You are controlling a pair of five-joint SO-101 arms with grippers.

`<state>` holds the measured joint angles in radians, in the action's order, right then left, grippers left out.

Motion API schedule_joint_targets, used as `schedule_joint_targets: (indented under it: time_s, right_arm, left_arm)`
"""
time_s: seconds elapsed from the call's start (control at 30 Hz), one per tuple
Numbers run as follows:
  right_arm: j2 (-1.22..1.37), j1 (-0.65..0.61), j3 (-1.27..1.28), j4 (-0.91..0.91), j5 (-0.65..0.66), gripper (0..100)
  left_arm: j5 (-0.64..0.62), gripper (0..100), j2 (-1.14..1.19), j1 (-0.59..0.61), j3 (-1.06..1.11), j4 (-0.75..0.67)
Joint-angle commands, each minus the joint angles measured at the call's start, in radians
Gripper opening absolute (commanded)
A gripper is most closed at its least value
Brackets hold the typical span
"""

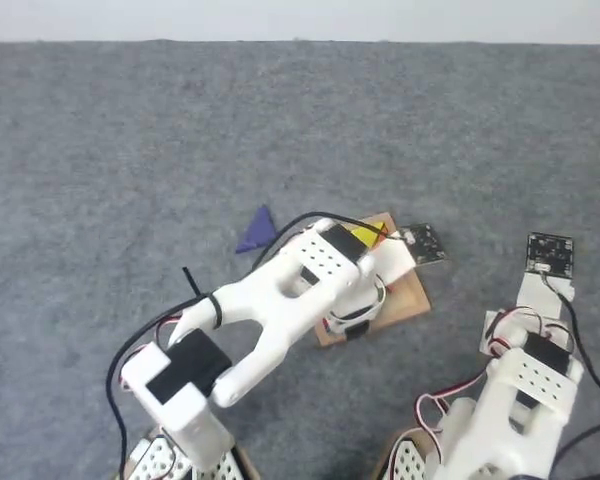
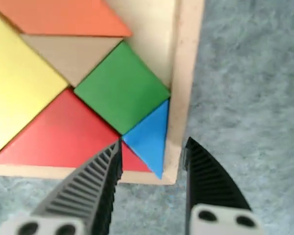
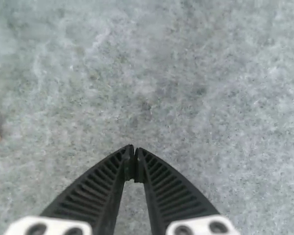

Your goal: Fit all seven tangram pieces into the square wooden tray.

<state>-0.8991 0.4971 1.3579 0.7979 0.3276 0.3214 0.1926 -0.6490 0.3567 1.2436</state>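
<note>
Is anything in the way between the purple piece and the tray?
Nothing visible lies on the carpet between the purple piece and the tray, but the left arm hangs over the tray, covering most of it.

Right gripper (image 3: pixel 132 169), black ribbed fingers (image 3: pixel 95 188) pressed together at the tips, above grey carpet (image 3: pixel 186 73).

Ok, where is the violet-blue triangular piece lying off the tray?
High view: the violet-blue triangular piece lies on the grey carpet, apart from the square wooden tray, to its left.
</note>
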Motion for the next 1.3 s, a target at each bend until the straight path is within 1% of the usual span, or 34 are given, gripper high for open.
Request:
schedule_joint_targets:
  time_s: [0.0,0.13,0.5,0.7,1.03,1.27]
  right_arm:
    - [-0.021,-0.013,-0.055,-0.007,-0.011,0.9]
    - [-0.021,-0.013,-0.055,-0.007,-0.011,0.9]
    - [-0.021,-0.015,-0.054,-0.007,-0.011,0.9]
    - [-0.021,-0.015,-0.054,-0.007,-0.011,0.9]
    - [-0.021,-0.018,-0.054,-0.007,-0.011,0.9]
    - [-0.021,-0.018,-0.054,-0.007,-0.011,0.9]
  left_arm:
    - [-0.003,20,-0.011,0.037,-0.079,-0.017]
    - [0.02,20,-0.011,0.035,-0.071,-0.012]
    - [0.02,20,-0.009,0.044,-0.073,-0.02]
    - [0.023,20,-0.008,0.094,-0.019,-0.123]
    - [0.028,20,-0.006,0.103,-0.008,-0.129]
    - [0.028,20,0.078,0.106,0.01,-0.169]
